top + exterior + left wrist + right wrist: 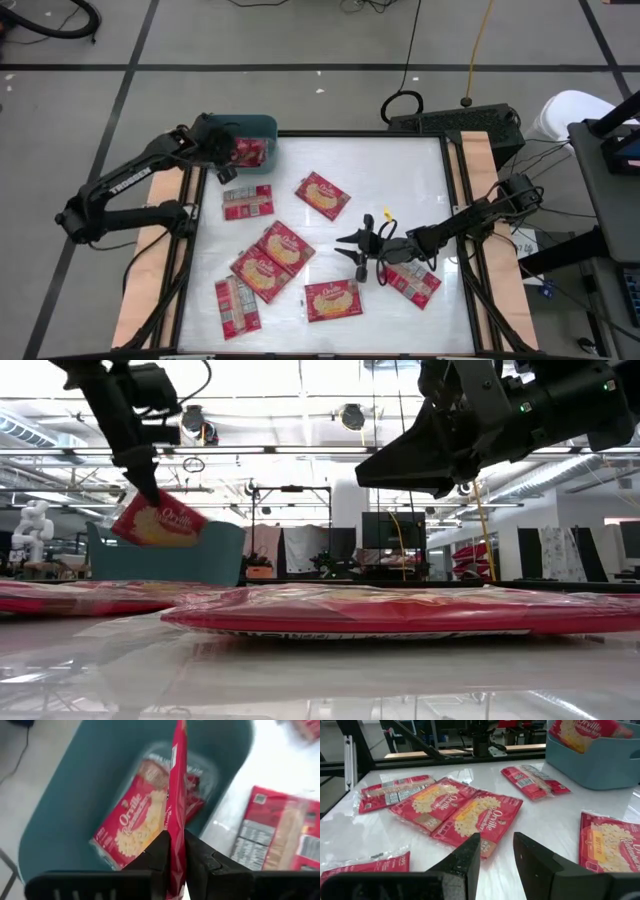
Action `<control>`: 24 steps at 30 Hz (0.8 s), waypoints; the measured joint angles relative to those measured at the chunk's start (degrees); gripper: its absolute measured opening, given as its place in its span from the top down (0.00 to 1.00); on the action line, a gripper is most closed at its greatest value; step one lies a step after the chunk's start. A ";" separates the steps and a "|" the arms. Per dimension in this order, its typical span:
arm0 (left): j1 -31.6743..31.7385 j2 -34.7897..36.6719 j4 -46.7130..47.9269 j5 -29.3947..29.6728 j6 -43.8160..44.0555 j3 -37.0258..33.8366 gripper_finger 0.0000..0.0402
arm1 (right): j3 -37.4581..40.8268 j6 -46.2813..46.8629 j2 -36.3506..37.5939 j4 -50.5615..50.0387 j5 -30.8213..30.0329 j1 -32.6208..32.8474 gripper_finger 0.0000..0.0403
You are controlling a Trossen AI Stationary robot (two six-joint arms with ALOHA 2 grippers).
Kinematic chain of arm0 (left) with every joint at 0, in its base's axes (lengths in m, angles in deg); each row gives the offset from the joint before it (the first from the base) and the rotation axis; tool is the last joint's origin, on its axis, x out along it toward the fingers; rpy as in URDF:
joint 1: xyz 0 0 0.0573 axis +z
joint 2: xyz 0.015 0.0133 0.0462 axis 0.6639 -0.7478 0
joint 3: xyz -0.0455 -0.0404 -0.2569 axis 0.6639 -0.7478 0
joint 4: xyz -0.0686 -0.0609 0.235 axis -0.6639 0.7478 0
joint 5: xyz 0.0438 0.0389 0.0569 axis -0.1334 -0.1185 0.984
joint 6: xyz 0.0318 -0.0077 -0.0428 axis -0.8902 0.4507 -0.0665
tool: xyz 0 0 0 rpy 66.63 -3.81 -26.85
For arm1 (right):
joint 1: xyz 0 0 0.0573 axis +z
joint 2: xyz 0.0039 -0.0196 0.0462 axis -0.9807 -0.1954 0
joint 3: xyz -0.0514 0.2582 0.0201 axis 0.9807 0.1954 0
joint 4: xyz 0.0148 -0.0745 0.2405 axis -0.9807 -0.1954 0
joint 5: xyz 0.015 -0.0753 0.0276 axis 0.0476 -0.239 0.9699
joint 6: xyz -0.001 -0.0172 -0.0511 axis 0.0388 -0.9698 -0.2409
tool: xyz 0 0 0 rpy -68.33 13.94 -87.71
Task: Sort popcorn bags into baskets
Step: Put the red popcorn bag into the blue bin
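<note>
My left gripper (pixel 228 152) is at the table's far left corner, shut on a red popcorn bag (pixel 249 152) over the teal basket (pixel 252 126). Another red bag (pixel 134 827) lies inside the basket (pixel 75 795). My right gripper (pixel 357 253) hovers open over the table's near right part, next to a bag (pixel 412 283) and touching nothing. Several more bags lie flat on the table, among them one (pixel 322 194) in the middle, an overlapping pair (pixel 272 260) and one (pixel 333 299) near the front edge. My left gripper pinches the bag's edge (pixel 175 851) between its two fingers, which the wrist view shows edge-on. The fingers (pixel 148 488) come from above, pointing down, onto the bag's upper end. The bag (pixel 160 520) is lifted clear and hangs tilted below them, over the basket (pixel 170 560).
Grey-backed bags lie at the left (pixel 248 202) and near left (pixel 236 306). The white tabletop has bare room along its far right part (pixel 400 170). A black box and cables (pixel 455 122) sit beyond the far edge.
</note>
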 joint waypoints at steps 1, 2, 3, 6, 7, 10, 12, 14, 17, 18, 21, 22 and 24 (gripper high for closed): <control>0.64 -0.88 -0.01 0.02 -0.06 0.00 0.88 | 0.00 0.00 0.00 -0.04 0.00 0.00 0.72; 1.24 -1.80 -0.09 0.00 -0.10 0.00 0.88 | 0.00 -0.01 0.00 -0.03 0.00 0.00 0.72; 1.79 -2.75 -0.31 0.02 -0.12 0.00 0.88 | 0.00 -0.01 0.00 -0.04 0.00 0.00 0.72; 2.81 -5.20 -1.68 0.08 0.33 0.00 0.88 | 0.00 0.00 0.00 -0.04 0.00 0.00 0.72; 3.04 -5.79 -2.13 0.14 0.60 0.00 0.88 | 0.00 0.00 0.00 -0.05 0.00 0.00 0.72; 3.34 -7.18 -2.83 4.60 1.60 0.00 0.87 | 0.00 0.01 0.00 -0.07 0.00 0.00 0.72; 3.40 -7.86 -2.84 9.45 2.80 0.00 0.85 | 0.00 -0.01 0.00 -0.05 0.00 0.00 0.72; 3.43 -8.11 -2.87 12.91 3.71 0.00 0.80 | 0.00 0.00 0.00 -0.07 0.00 0.00 0.72; 3.39 -8.15 -3.51 16.77 4.82 0.00 0.72 | 0.00 0.01 0.00 -0.07 0.00 0.00 0.72; 3.40 -8.13 -3.87 17.20 4.93 0.00 0.69 | 0.00 -0.01 0.00 -0.07 0.00 0.00 0.72; 3.37 -8.12 -4.27 19.06 5.80 0.00 0.59 | 0.00 -0.01 0.00 -0.07 0.00 0.00 0.72; 3.25 -8.10 -4.31 19.75 6.43 0.02 0.56 | 0.00 0.00 0.00 -0.07 0.00 0.00 0.72; 2.76 -8.10 -4.29 20.62 7.38 0.02 0.52 | 0.00 0.02 0.00 -0.07 0.00 0.00 0.72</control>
